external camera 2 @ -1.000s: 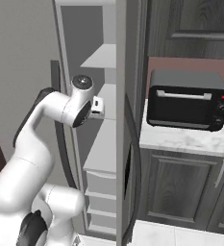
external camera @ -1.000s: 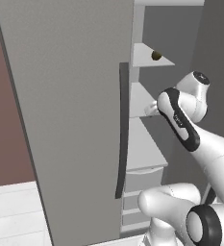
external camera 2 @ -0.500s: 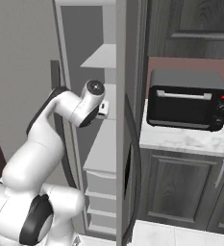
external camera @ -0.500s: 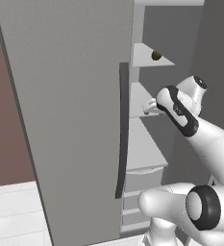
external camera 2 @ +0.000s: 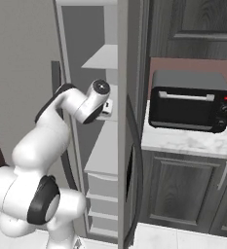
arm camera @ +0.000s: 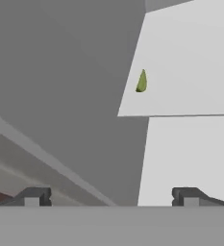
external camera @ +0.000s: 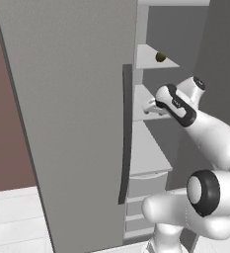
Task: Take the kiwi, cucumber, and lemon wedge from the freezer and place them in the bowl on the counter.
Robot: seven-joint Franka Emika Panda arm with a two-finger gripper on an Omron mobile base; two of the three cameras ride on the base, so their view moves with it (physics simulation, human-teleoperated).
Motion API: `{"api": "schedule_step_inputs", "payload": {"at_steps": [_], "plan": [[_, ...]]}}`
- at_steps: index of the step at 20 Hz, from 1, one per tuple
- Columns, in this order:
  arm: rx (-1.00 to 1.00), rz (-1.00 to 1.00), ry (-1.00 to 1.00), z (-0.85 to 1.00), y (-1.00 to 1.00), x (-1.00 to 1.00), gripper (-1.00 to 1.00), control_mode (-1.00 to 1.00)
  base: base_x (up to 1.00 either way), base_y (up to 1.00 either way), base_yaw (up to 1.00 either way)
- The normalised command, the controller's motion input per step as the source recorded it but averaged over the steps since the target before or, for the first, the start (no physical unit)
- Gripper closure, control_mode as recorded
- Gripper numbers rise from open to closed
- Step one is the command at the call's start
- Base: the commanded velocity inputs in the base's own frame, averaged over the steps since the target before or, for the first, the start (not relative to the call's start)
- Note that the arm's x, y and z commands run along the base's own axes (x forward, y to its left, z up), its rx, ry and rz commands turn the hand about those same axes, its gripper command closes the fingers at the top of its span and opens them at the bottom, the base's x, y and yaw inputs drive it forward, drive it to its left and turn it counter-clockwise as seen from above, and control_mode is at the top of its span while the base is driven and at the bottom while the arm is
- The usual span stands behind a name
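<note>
The freezer (external camera: 67, 113) stands with its grey door swung open, and its pale shelves (external camera: 148, 148) show beside the long dark handle (external camera: 126, 133). A small brown kiwi (external camera: 160, 57) rests on the upper shelf. My gripper (external camera: 149, 106) reaches in over the middle shelf, below the kiwi, open and holding nothing. In the hand view its dark fingertips (arm camera: 34, 196) stand wide apart, and a small yellow-green lemon wedge (arm camera: 141, 81) lies on a pale shelf ahead of my gripper (arm camera: 111, 197). The cucumber and the bowl are out of view.
A black toaster oven (external camera 2: 190, 106) sits on the white marble counter (external camera 2: 183, 142) right of the freezer. Dark wood-grain cabinets (external camera 2: 183, 192) lie below and above it. Freezer drawers (external camera: 148, 185) sit under the shelves. The open door edge (external camera 2: 126, 121) stands close beside my arm.
My hand has pushed a little deeper into the freezer over the middle shelf, and the forearm has swung with it. The jaws stayed open.
</note>
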Motion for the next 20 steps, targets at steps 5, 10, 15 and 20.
{"api": "schedule_step_inputs", "payload": {"at_steps": [5, 10, 15, 20], "plan": [[0.0, 0.0, 0.0, -0.05, 0.0, 0.39, -1.0, -1.0, 0.0, 0.0, 0.0], [0.0, 0.0, 0.0, -0.18, 0.0, 0.33, -1.0, -1.0, 0.0, 0.0, 0.0], [0.0, 0.01, -0.02, -0.25, 0.02, 0.29, -1.0, -1.0, 0.0, 0.0, 0.0], [0.04, 0.05, -0.03, -0.07, 0.05, 0.18, -1.0, -1.0, 0.0, 0.0, 0.0]]}}
